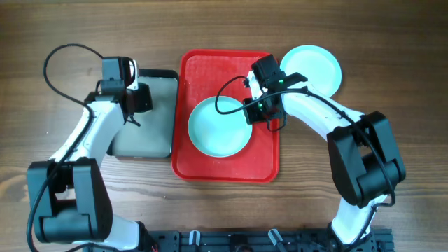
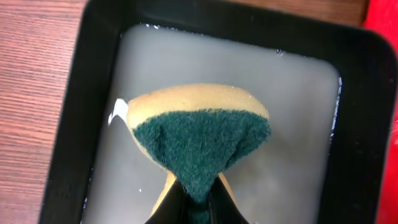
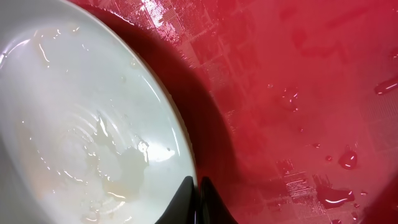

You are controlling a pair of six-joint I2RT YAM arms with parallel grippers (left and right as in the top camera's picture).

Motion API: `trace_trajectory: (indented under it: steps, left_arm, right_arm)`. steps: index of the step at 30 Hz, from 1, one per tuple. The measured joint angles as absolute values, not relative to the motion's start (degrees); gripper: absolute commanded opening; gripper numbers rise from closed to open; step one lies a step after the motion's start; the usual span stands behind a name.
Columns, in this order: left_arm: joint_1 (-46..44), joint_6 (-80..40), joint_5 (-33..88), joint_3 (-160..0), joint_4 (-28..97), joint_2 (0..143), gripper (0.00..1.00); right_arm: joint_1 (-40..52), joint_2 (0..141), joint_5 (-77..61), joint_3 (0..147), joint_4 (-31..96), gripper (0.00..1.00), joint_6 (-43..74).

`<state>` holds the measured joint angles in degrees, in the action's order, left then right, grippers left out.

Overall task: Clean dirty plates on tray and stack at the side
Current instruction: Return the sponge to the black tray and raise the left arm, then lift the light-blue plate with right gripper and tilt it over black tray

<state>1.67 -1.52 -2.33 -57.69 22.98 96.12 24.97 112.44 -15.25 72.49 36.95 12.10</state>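
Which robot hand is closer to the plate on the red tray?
Right. The right gripper pinches the rim of the plate; the left gripper holds a sponge over the black tray, left of the red tray.

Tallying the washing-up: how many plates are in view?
2. One plate lies on the red tray; a second plate sits on the table by the tray's corner. Another may hide beneath it.

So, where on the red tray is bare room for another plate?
Only narrow strips of the tray: its near edge and its far left corner. The plate fills the middle; the right pincer crowds the right side.
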Motion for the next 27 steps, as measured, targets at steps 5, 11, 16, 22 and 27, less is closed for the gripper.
trace_trajectory:
  steps: [5,11,16,22,27]
  left_arm:
    - [1.7,-0.8,-2.3,-56.9,17.0,99.1,0.42]
    - [1.7,-0.7,-2.3,-57.4,16.9,99.1,0.62]
    - [1.7,-5.1,-2.3,-61.8,18.5,90.2,0.79]
    - [5.2,-16.0,-2.0,-65.0,18.3,74.4,1.00]
    - [10.6,-18.7,-2.1,-65.1,21.7,70.8,1.00]
  right_arm:
    - [25.0,112.4,-15.2,72.5,36.9,0.13,12.1]
    - [25.0,112.4,-15.2,72.5,36.9,0.44,12.1]
    - [25.0,112.4,-15.0,72.5,36.8,0.43,12.6]
    - [25.0,112.4,-14.3,72.5,36.8,0.32,14.3]
    - [25.0,112.4,-14.1,71.2,35.1,0.04,16.6]
